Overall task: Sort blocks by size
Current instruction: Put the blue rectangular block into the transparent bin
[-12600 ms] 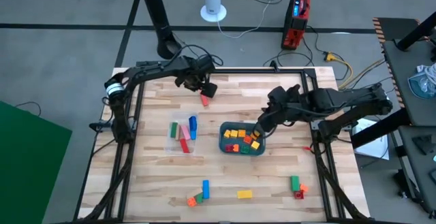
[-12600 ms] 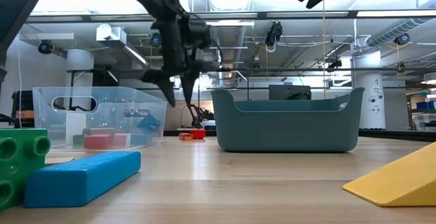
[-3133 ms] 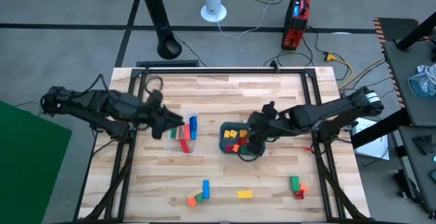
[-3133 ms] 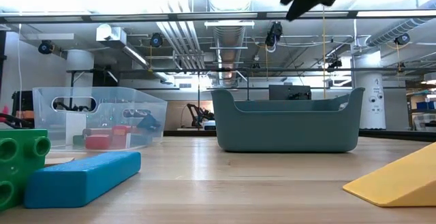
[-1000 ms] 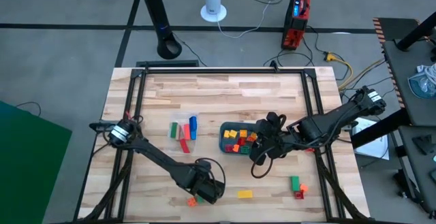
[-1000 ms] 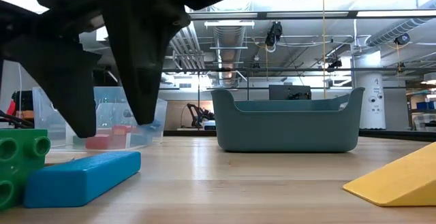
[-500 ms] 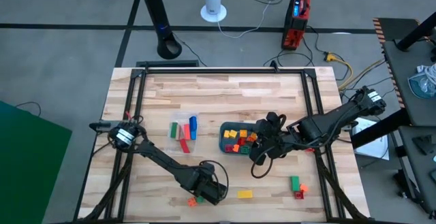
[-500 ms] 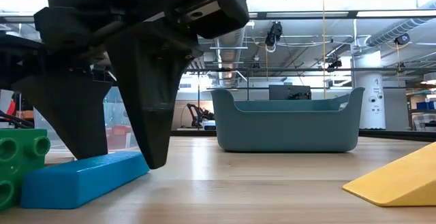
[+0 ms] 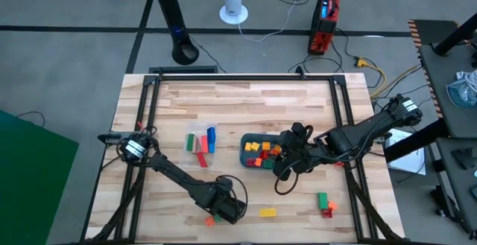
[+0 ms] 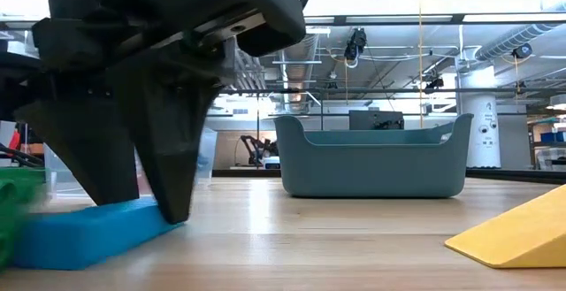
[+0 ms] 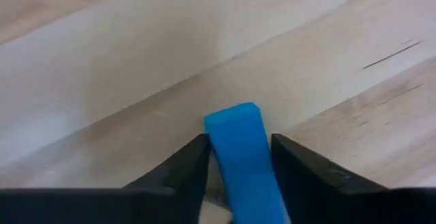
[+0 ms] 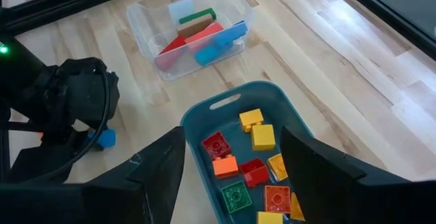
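We work at a wooden table (image 9: 246,100). On it the teal tray (image 9: 262,153) holds short cubes (image 12: 242,159) in red, orange, yellow and green, and the clear container (image 9: 200,144) beside it holds longer bars (image 12: 201,37). Our right gripper (image 9: 284,172) hangs over the tray's right end, fingers spread and empty. Our left gripper (image 11: 238,166) is down at the table's front edge, its fingers closed around a blue bar (image 11: 244,159) that lies on the wood. A yellow block (image 9: 267,212) lies near it, and green and red blocks (image 9: 325,203) sit further right
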Robot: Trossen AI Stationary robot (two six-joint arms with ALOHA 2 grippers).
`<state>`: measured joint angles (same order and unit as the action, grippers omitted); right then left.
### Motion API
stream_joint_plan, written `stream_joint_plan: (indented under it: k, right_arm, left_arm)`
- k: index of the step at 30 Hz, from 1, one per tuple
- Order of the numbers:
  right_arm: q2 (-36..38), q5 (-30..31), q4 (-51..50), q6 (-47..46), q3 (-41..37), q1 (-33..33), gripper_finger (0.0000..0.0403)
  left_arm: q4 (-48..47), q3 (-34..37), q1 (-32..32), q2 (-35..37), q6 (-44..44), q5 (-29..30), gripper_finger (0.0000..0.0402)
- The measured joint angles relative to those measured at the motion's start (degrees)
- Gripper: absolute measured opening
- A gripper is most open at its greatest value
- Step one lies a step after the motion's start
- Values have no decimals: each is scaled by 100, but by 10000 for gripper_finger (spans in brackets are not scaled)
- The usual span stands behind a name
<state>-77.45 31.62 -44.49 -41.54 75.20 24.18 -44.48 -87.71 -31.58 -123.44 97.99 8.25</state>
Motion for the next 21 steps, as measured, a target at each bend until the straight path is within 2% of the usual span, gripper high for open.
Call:
stream_joint_plan:
  k: [5,11,14,21]
  right_arm:
    - [0,3,2,13,0,-2,231]
    - [0,9,0,20,0,-37,240]
    - [0,11,-2,31,0,-60,242]
    - [0,13,6,120,-15,-105,231]
  left_arm:
    - [-15,7,-4,-9,-107,77,84]
    - [-63,0,-3,92,-271,83,90]
    - [-720,-43,27,243,-459,192,107]
    - [-1577,-292,34,1329,-1027,454,96]
